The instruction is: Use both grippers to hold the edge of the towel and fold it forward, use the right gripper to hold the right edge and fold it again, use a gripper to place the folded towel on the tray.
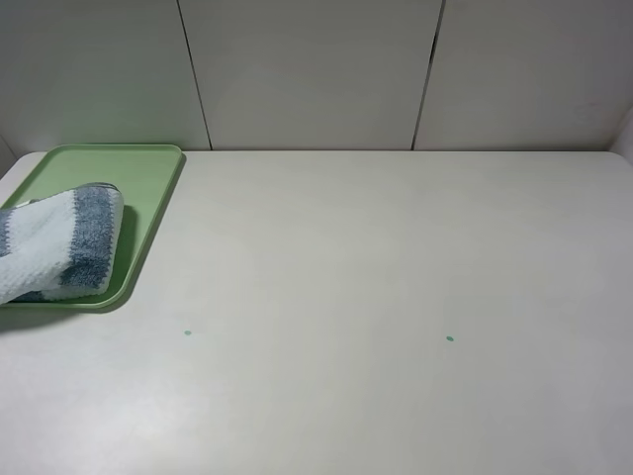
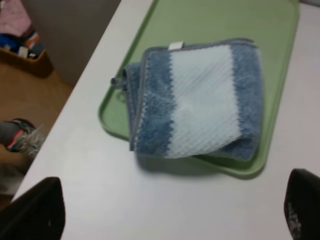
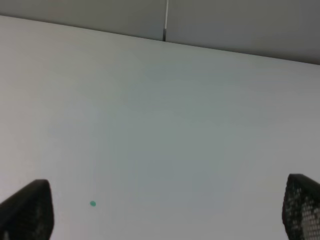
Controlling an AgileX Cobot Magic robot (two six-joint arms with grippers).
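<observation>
The folded blue-and-white striped towel [image 1: 61, 242] lies on the green tray [image 1: 148, 188] at the table's far left, its near edge hanging slightly over the tray's rim. In the left wrist view the towel [image 2: 197, 102] rests on the tray [image 2: 225, 20], with my left gripper [image 2: 172, 210] open and empty, apart from it over the bare table. My right gripper [image 3: 160, 207] is open and empty above bare table. Neither gripper shows in the exterior high view.
The white table [image 1: 396, 297] carries two small green dots [image 1: 188, 332] [image 1: 450, 338]. Its left edge runs close beside the tray; beyond it the floor and a box of clutter [image 2: 22, 35] show. A panelled wall stands behind.
</observation>
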